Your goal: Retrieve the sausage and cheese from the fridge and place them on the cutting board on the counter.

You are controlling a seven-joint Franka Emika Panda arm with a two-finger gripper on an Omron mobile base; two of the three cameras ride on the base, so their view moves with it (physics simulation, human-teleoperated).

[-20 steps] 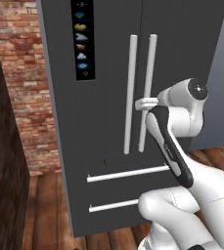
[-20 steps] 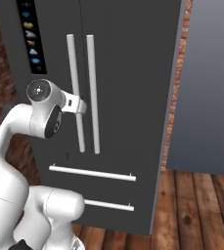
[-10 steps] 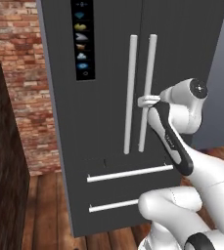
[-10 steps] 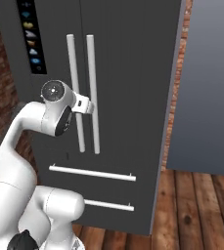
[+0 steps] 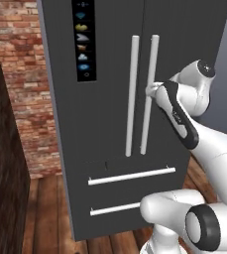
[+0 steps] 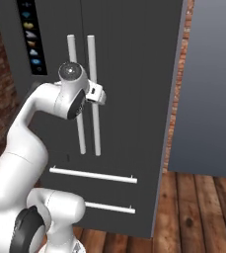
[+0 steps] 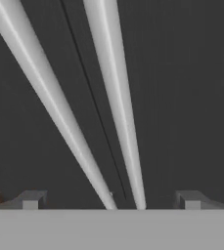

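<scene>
Facing: the fridge [image 5: 110,124] stands shut in front of me, both doors closed, so sausage and cheese are hidden inside.
Handles: two long white bars [image 6: 94,94] run side by side along the door seam.
Risk: both bars lie between my fingertips in the hand view; closing now, I judge I might pinch the pair, or the wrong one, and the door would not swing.
Risk two: a skewed approach may slip off the round bar.
Pincer [image 7: 111,200]: spread fully wide, holding nothing, just before the bars.
</scene>
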